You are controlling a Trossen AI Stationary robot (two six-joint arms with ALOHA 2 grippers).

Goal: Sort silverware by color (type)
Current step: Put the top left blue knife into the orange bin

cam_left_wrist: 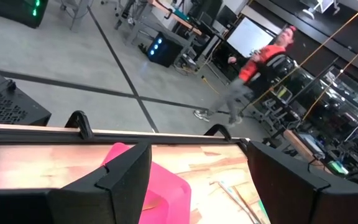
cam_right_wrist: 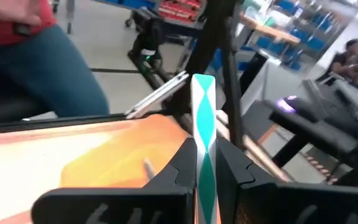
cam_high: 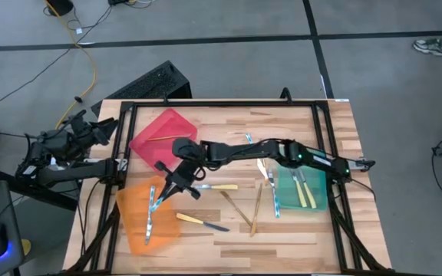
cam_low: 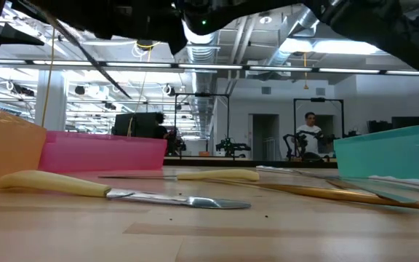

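Note:
My right gripper reaches across the table and is shut on a silvery-blue piece of silverware above the right part of the orange bin. That bin holds another silvery-blue piece. A gold piece lies in the red bin. Yellow-handled pieces lie in the green bin. Loose on the table are yellow-handled pieces, gold pieces and silvery-blue pieces. My left gripper waits open beyond the table's left edge. My right gripper pinches the silvery-blue piece between its two fingers. The piece lies along the fingers, and its free end sticks out past their tips. The fingers come nearly level from the table's right side. The piece is lifted clear over the orange bin.
The three bins sit at far left, near left and right of the wooden table, inside a black frame. Loose cutlery covers the middle. People move in the room beyond.

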